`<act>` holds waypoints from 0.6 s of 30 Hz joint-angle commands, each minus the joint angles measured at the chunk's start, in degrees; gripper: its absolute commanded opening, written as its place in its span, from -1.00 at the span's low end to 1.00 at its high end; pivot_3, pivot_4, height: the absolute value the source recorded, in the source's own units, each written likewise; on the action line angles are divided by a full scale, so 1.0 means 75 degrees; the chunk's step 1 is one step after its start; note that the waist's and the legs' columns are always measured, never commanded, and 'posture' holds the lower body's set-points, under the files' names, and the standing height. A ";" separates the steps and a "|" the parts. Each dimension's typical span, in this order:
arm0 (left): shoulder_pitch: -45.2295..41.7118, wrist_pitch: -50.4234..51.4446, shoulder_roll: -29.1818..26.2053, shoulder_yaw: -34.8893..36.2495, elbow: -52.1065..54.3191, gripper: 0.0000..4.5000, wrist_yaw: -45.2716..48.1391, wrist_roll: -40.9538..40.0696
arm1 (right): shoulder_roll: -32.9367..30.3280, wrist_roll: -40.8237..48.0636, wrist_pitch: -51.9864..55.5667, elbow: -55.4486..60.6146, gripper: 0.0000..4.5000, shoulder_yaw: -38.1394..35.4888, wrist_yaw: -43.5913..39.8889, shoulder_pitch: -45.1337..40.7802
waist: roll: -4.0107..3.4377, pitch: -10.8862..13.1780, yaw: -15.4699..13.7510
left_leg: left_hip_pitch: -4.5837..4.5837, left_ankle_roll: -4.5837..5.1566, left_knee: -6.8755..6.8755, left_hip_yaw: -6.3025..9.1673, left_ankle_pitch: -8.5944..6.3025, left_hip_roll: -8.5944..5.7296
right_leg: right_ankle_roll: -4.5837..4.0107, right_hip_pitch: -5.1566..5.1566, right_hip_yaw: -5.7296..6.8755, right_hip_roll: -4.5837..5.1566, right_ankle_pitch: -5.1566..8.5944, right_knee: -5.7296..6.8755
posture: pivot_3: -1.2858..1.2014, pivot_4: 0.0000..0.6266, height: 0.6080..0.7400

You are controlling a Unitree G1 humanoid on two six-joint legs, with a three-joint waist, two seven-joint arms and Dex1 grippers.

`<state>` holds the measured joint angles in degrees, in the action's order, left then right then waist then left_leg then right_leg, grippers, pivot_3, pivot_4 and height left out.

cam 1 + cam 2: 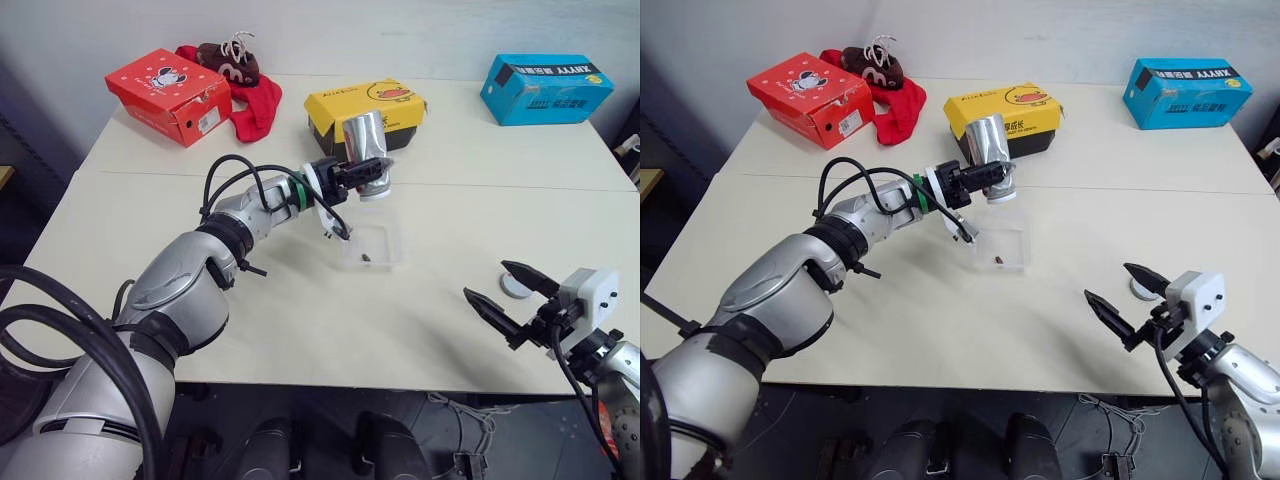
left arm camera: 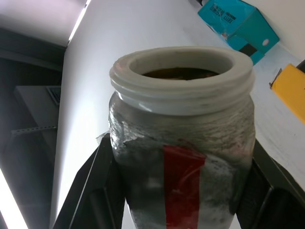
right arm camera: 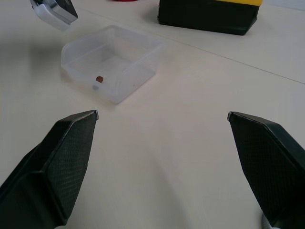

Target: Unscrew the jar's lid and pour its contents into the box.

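My left gripper [image 1: 368,168] is shut on the jar [image 1: 366,140], a silvery-clear cylinder with a red strip. It holds the jar tipped over, mouth down, just above the far edge of the box [image 1: 394,243]. In the left wrist view the jar [image 2: 181,157] has no lid, and its white threaded rim is bare. The contents [image 3: 99,78], a tiny brown bit, lie on the floor of the clear box. The grey lid [image 1: 515,287] rests on the table beside my right gripper [image 1: 485,280], which is open and empty near the front right.
A yellow-lidded black box [image 1: 365,105] stands just behind the jar. A red shoebox [image 1: 168,92] with a red cloth [image 1: 258,108] and a brown shoe [image 1: 230,58] is at the back left. A blue box [image 1: 545,87] is at the back right.
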<state>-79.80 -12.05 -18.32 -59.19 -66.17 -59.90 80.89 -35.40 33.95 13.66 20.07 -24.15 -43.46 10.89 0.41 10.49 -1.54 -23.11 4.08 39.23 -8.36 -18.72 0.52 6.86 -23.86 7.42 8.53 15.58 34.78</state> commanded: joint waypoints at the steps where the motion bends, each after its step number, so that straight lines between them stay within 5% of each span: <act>1: -0.0111 -0.1542 -0.0226 0.0737 0.0092 0.05 0.0686 -0.1181 | 0.0043 0.0072 -0.0070 0.0197 0.99 -0.0098 0.0013 -0.0005 | 0.0000 0.0000 0.0007 | 0.0000 -0.0001 0.0001 0.0000 0.0000 0.0001 | 0.0000 0.0000 -0.0001 0.0003 0.0000 0.0000 | 0.03 -0.52 1.00; 5: 0.0304 -0.4294 -0.0542 0.2384 -0.0094 0.05 0.3103 -0.3807 | 0.0075 0.0159 -0.0059 0.0151 0.99 -0.0115 -0.0006 -0.0084 | -0.0004 -0.0002 0.0038 | 0.0003 -0.0009 0.0001 0.0003 0.0003 0.0006 | -0.0001 -0.0001 -0.0001 0.0011 0.0000 -0.0001 | 0.03 -0.52 1.00; 8: 0.0913 -0.5288 -0.0481 0.4090 -0.0094 0.05 0.6562 -0.6733 | 0.0076 0.0203 -0.0072 0.0082 0.99 -0.0115 -0.0054 -0.0209 | -0.0008 -0.0005 0.0050 | 0.0009 -0.0019 0.0005 0.0004 0.0007 0.0009 | -0.0003 -0.0002 0.0004 0.0010 0.0000 0.0007 | 0.03 -0.52 1.00; 11: 0.1621 -0.3837 -0.0147 0.5905 0.0554 0.05 1.0716 -0.9965 | 0.0123 0.0292 -0.0221 -0.0045 0.99 -0.0077 -0.0253 -0.0410 | -0.0011 -0.0006 0.0068 | 0.0007 -0.0020 0.0041 0.0003 0.0008 0.0009 | -0.0003 0.0002 0.0012 -0.0007 0.0000 0.0036 | 0.03 -0.52 1.00; 18: 0.2913 0.0741 -0.0457 0.7947 0.2946 0.05 1.3240 -1.2751 | 0.0503 0.0272 -0.1399 -0.0539 0.99 0.0221 -0.1312 -0.0919 | -0.0011 -0.0007 0.0144 | 0.0010 0.0000 0.0114 0.0005 0.0011 0.0004 | 0.0004 0.0025 0.0010 -0.0042 -0.0004 0.0091 | 0.03 -0.52 1.00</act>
<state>-58.63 -12.23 -21.08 -2.11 -48.94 37.29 -10.58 -32.04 35.24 6.31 15.98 -22.16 -51.60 4.68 0.32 10.44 -0.46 -22.98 4.08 40.08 -8.32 -18.64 0.55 6.90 -23.64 7.48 8.21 15.55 35.50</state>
